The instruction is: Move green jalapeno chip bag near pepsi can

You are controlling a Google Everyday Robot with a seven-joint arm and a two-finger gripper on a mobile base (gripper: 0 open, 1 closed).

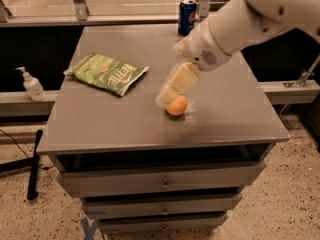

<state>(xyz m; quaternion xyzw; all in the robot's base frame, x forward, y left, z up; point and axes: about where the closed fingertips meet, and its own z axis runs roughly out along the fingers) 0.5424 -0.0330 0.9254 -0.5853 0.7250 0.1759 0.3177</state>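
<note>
Gripper point(170, 91) logged over mid-table, carried on the white arm point(235, 24) that is reached in from 2 o'clock. Whether it is released or clenched cannot be told; nothing is seen held in it. Its tip is placed directly above the orange fruit point(176, 105), and whether the two are touching or just apart cannot be told.

Green jalapeno chip bag point(107, 73) is found flat on the grey table point(225, 109) at 10 o'clock of centre, its white end turned toward 4 o'clock, well apart from the gripper. Pepsi can point(187, 15) is stood upright at the far edge, near 12 o'clock, well apart from the bag. A white pump bottle point(31, 84) is noted off the table at 9 o'clock.

Bag is judged untouched; the reach toward it is judged not yet finished.

Hazards judged from here:
- The fruit could be clipped and rolled toward 10 o'clock if the gripper is swept low toward the bag.
- The flat, crinkly bag could be pushed toward 9 o'clock rather than lifted if it is pinched too shallowly.
- The can could be toppled if the bag is set down too tight against it.
</note>
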